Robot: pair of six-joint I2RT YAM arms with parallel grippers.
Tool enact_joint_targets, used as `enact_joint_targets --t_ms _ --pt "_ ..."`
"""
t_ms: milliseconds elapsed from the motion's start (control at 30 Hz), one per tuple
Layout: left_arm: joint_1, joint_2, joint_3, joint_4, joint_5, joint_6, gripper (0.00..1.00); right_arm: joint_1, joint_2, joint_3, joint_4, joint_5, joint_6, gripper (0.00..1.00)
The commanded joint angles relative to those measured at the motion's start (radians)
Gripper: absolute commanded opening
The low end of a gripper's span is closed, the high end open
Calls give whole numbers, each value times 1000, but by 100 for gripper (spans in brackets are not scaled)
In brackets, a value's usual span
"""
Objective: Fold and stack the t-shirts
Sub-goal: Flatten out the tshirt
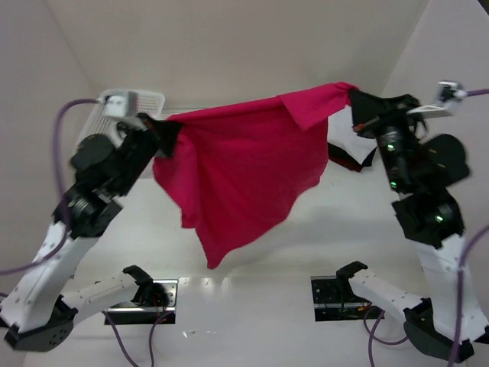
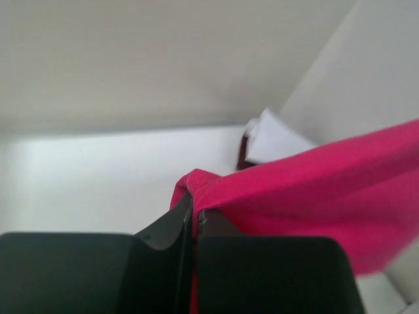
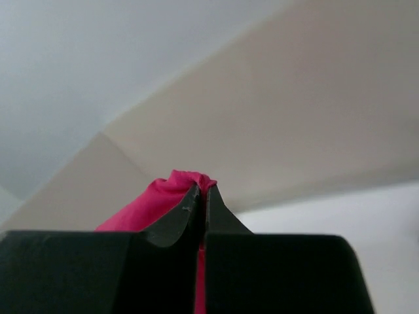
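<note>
Left gripper (image 1: 164,130) is what I am watching first: its fingers are pressing together on a bunched corner of the crimson t-shirt (image 1: 244,168), and in the left wrist view I am seeing the cloth squeezed into the thin slit between the black pads. Right gripper (image 1: 355,103) is pinching the other end of that same edge, its fingers clamping a small hump of red fabric. Between the two grippers the shirt's upper edge is stretching almost taut, sloping up toward the right gripper. The rest is hanging below them in loose folds that taper to a point over the table (image 1: 306,229); whether the tip is touching it I cannot tell. One flap is draping over the edge just beside the right gripper. Behind and below the right gripper a white t-shirt (image 1: 341,126) is lying with a dark t-shirt (image 1: 348,163) touching its lower edge. Just behind the left gripper a white mesh basket (image 1: 153,99) is standing.
</note>
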Motion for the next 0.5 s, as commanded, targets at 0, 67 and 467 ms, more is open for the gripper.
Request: enact_joint_targets --t_ms 0,67,467 --pt "17 187 -112 93 -120 -47 0 -68 99 -246 25 62 113 0" --pt "40 284 -146 132 -109 -58 0 -96 120 -404 75 12 157 0" --pt "278 972 38 212 121 -57 58 -154 588 -510 360 -20 192 4"
